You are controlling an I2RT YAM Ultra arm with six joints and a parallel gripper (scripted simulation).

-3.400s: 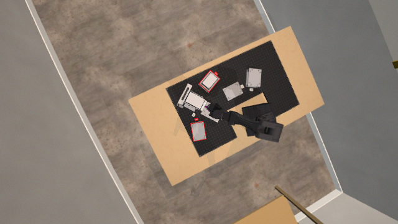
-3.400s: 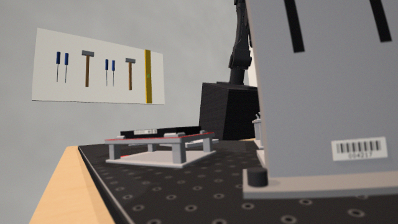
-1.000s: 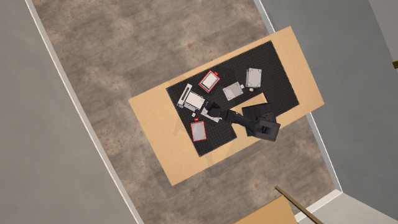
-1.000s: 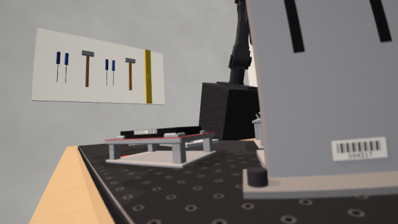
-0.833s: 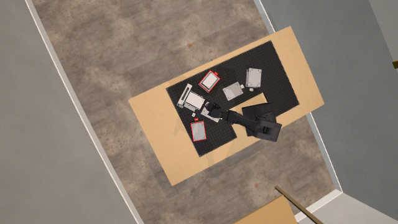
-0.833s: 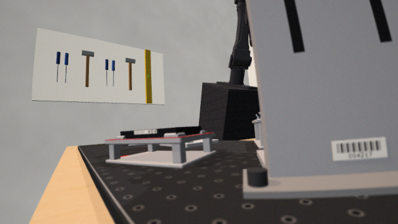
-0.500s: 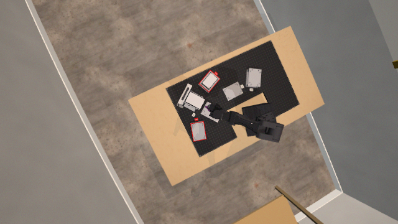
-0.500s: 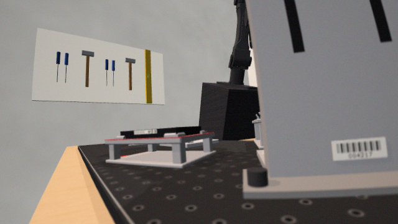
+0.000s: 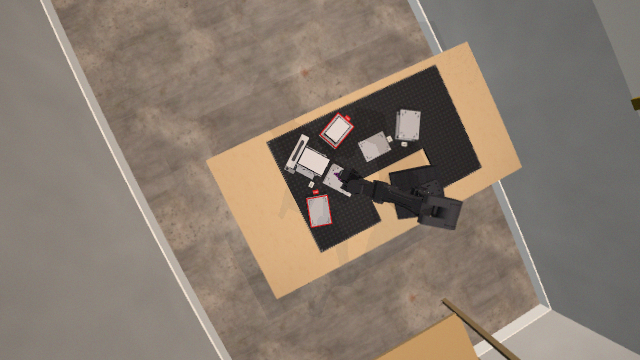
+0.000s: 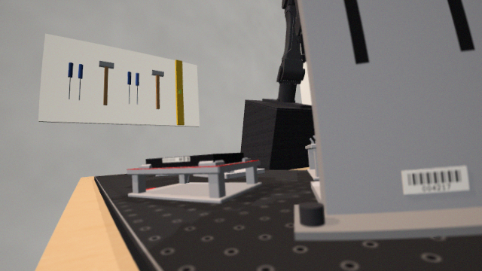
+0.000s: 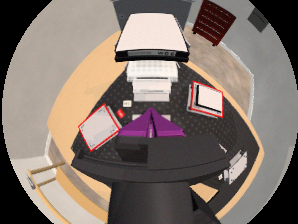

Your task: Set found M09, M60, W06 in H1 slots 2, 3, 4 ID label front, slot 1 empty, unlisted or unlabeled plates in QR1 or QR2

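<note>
The plate hotel H1 (image 9: pixel 305 160) stands at the left of the black deck; its grey back wall (image 10: pixel 395 105) fills the right of the exterior view. A white-topped, black-sided plate (image 11: pixel 152 36) lies in an upper slot and juts out toward me. Lower slots are hidden. My gripper (image 9: pixel 342 176), with purple fingers (image 11: pixel 152 125), is shut and holds nothing. It hovers over the grey nest (image 11: pixel 152 79) just in front of the hotel. One red-rimmed quarantine nest (image 9: pixel 336 130) holds a white-topped plate (image 10: pixel 193 159). The other red-rimmed nest (image 9: pixel 319 210) looks bare.
Two more grey nests (image 9: pixel 374 146) (image 9: pixel 407 125) stand toward the far right of the deck, with small white deck labels (image 9: pixel 404 144) nearby. The arm's black base (image 9: pixel 437 207) sits at the deck's near edge. A tool board (image 10: pixel 118 80) hangs on the wall.
</note>
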